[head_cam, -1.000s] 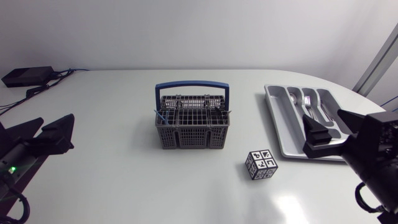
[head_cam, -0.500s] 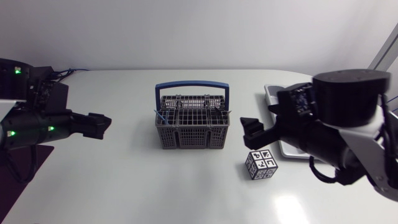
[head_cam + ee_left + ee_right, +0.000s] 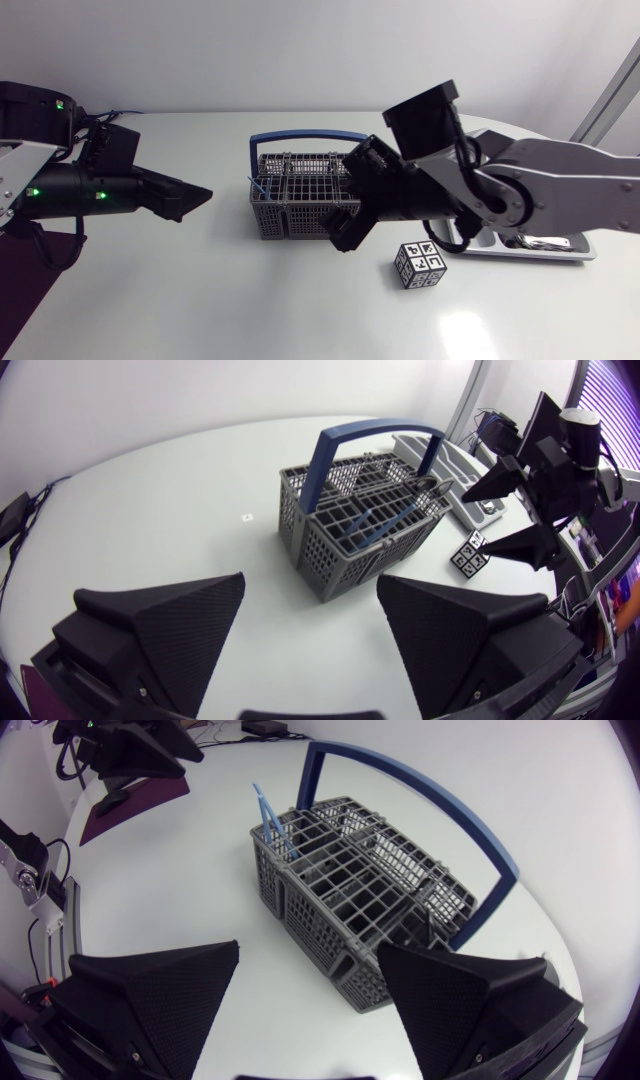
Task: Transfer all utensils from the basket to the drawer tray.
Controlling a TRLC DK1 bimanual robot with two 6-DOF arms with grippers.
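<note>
On the head view I have the basket (image 3: 300,222) at frame centre, with my left gripper (image 3: 198,197) well to its left. My right gripper (image 3: 345,235) sits at the basket's lower right corner. The drawer tray (image 3: 560,252) shows under my right arm at the right edge. On the left wrist view my fingers are spread, holding nothing, with the basket ahead of them. On the right wrist view the fingers are likewise released, with the basket just ahead. A blue utensil (image 3: 270,820) stands in a corner compartment.
</note>
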